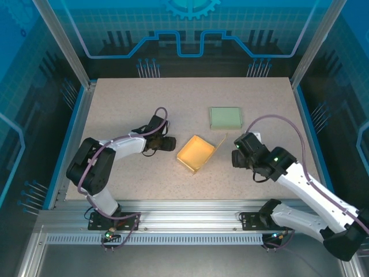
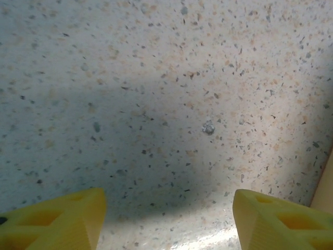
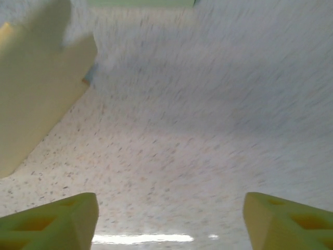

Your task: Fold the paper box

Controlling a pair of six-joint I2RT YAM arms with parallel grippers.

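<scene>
The yellow paper box (image 1: 196, 153) lies as an open tray at the middle of the table, one thin flap (image 1: 221, 141) rising at its right side. My left gripper (image 1: 165, 143) sits just left of the box, open, with bare table between its yellow fingers (image 2: 57, 219). A sliver of the box's edge (image 2: 325, 179) shows at the right of the left wrist view. My right gripper (image 1: 236, 157) hovers right of the box, open and empty (image 3: 170, 221). In the right wrist view the box's pale wall (image 3: 36, 88) stands to the left, clear of the fingers.
A pale green folded box (image 1: 225, 118) rests behind the yellow one; its edge (image 3: 140, 2) runs along the top of the right wrist view. Speckled tabletop (image 1: 132, 109) lies all round, bounded by blue side rails and the metal frame in front.
</scene>
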